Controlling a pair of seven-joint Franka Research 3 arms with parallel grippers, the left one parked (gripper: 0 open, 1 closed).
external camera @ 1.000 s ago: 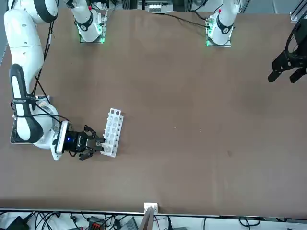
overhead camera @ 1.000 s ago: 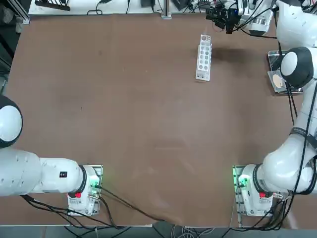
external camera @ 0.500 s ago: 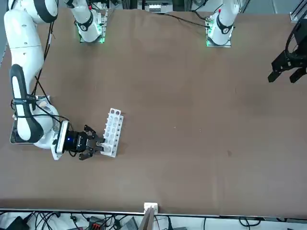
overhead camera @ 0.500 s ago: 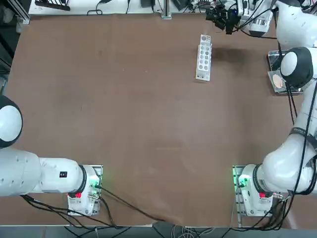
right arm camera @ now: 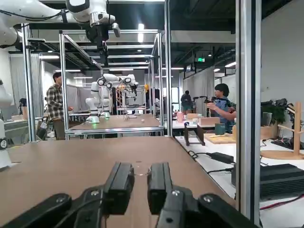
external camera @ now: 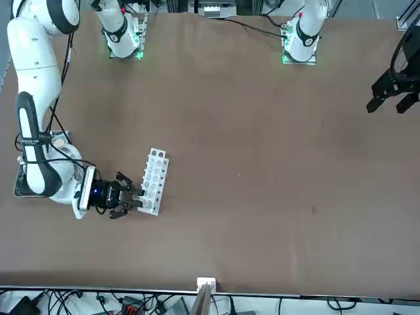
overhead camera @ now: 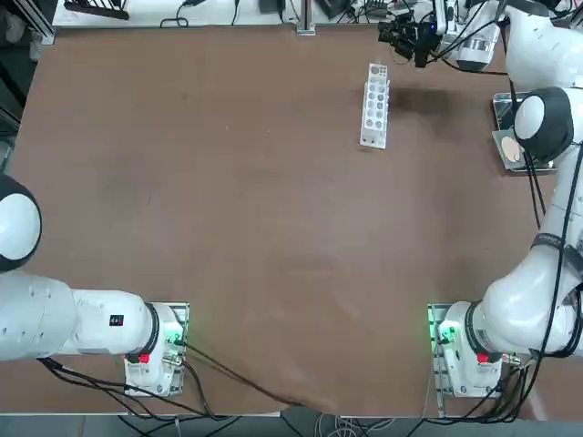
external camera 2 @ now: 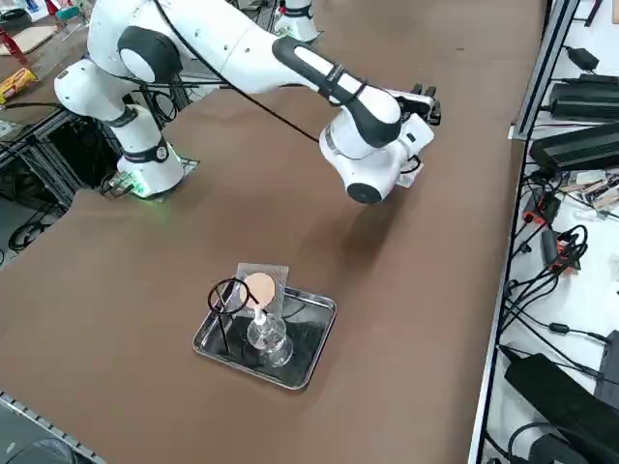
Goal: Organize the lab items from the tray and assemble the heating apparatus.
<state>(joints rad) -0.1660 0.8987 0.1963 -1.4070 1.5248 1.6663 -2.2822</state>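
Looking at the right pincer (right arm camera: 141, 176) partway open, holding a piece of clear glassware, above the table (overhead camera: 264, 200). Off to its right and nearer the arm bases: steel tray (external camera 2: 309, 331) with glass burner (external camera 2: 270, 340), wire stand (external camera 2: 221, 327), mesh (external camera 2: 277, 274). To its left, white rack (overhead camera: 374, 107).

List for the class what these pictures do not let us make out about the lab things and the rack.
- Top view: the robot's arm covers part of the steel tray, hiding most of the wire stand.
- Front view: the arm hides the glass burner.
- Right side view: the white rack cannot be seen.
- Right wrist view: the tray is out of frame.
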